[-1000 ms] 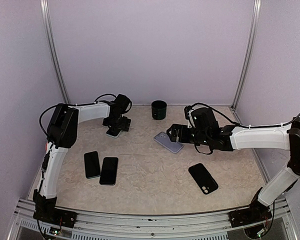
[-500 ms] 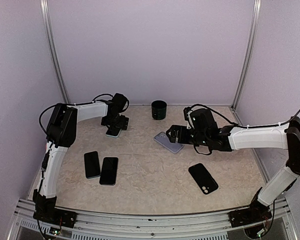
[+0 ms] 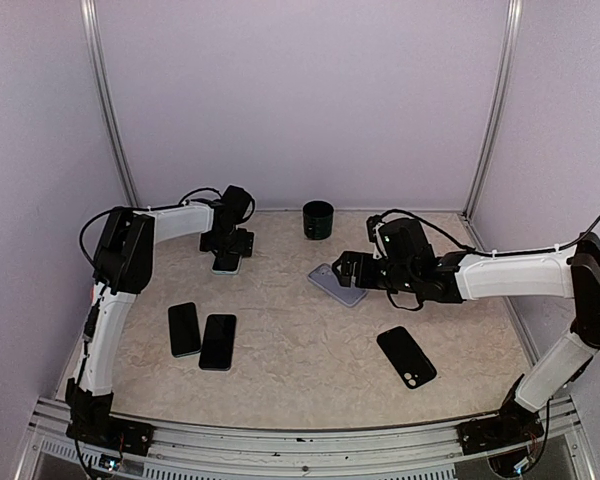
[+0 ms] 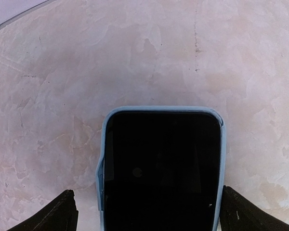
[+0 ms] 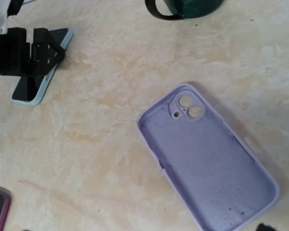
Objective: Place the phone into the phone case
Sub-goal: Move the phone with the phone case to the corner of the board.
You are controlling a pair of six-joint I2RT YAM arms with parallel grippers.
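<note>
Now, starting from your near edge, a black phone (image 3: 407, 357) is lying at about five o'clock on the table (image 3: 300, 390) and two more dark phones (image 3: 218, 341) are sitting side by side at about eight o'clock, and neither arm is touching any of them. Just past centre, toward one o'clock, the lilac phone case (image 5: 207, 163) is lying cavity up and empty. Your right gripper (image 3: 348, 268) is hovering over its far end, barely changed over the last second. Its fingers appear spread and are holding nothing, since only a sliver of one tip is showing low in the right wrist view. That arm is reaching in from three o'clock with the forearm nearly level. Farther out, at about ten o'clock, the light blue phone (image 4: 161, 168) is lying flat, screen up, well apart from the case. Your left gripper (image 3: 228, 243) has been creeping a little toward ten o'clock and the phone has turned a little with it. I judge you are still lining up the grasp, with nothing lifted yet. The jaws are standing parted astride the phone's far half, and the arm is stretching far out with the wrist pointing down. A dark mug (image 3: 318, 219) is standing at twelve o'clock.
</note>
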